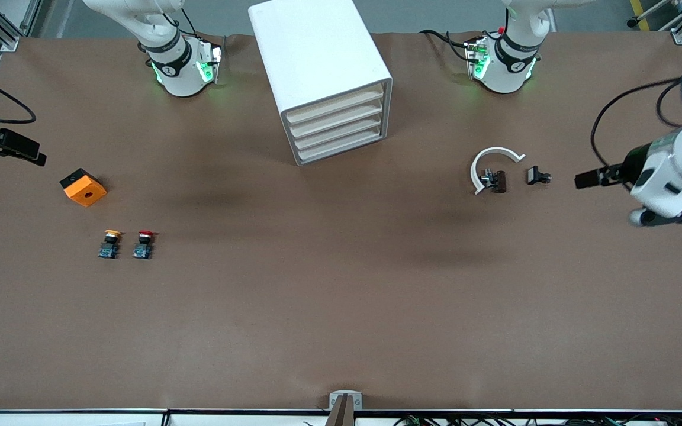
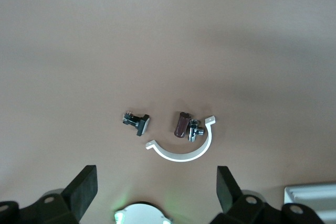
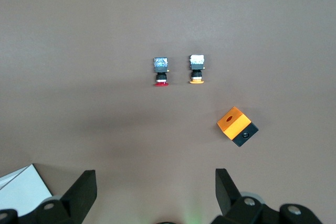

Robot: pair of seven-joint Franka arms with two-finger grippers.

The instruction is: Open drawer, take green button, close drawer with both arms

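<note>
The white cabinet [image 1: 317, 59] stands mid-table near the arms' bases. All four drawers are shut, including the lower two [image 1: 341, 142]. No green-capped button shows in any view. My left gripper [image 2: 156, 182] is open and empty, high over the table at the left arm's end; its hand [image 1: 672, 177] shows at the edge of the front view. My right gripper [image 3: 156, 182] is open and empty, high over the right arm's end; only a black part of its hand [image 1: 3, 145] shows in the front view.
A yellow-capped button [image 1: 109, 244], a red-capped button [image 1: 144, 244] and an orange box [image 1: 83, 187] lie toward the right arm's end. A white ring clamp [image 1: 489, 160], a dark part [image 1: 496, 180] and a small black part [image 1: 537, 176] lie toward the left arm's end.
</note>
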